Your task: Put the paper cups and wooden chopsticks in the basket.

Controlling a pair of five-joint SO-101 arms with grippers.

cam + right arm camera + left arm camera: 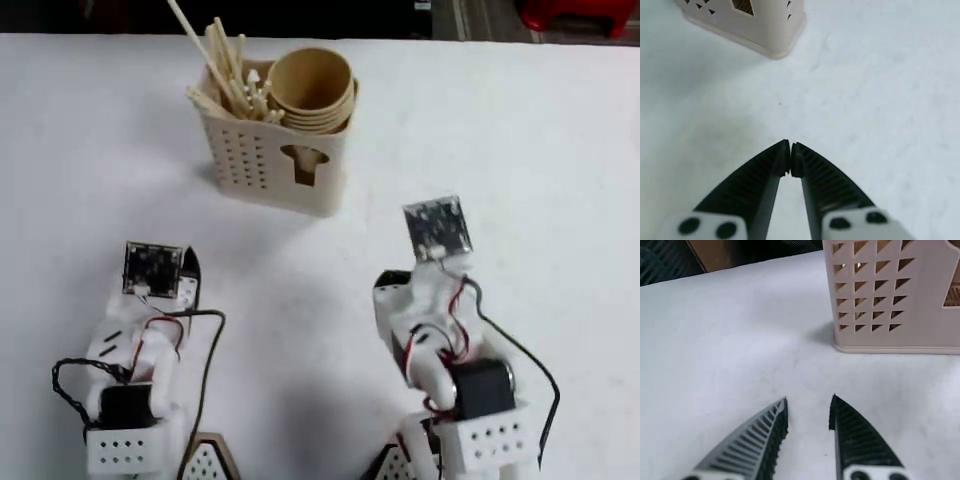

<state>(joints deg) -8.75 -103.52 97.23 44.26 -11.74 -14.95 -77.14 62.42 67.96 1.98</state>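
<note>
The cream perforated basket (262, 165) stands at the back middle of the white table. A stack of tan paper cups (311, 88) sits inside it, and a bundle of wooden chopsticks (226, 72) sticks up from its other half. Both arms are pulled back near the table's front edge, well short of the basket. The left arm (140, 330) is at the front left, and its gripper (808, 404) is open over bare table with nothing between the fingers. The basket (890, 295) stands beyond it. The right arm (445, 340) is at the front right, and its gripper (790, 150) is shut and holds nothing, with the basket's corner (767, 27) farther off.
The white table (520, 150) stretches bare around the basket on both sides. Black cables (210, 350) loop beside the arm bases at the front edge. A red object (575, 15) sits beyond the table's far right edge.
</note>
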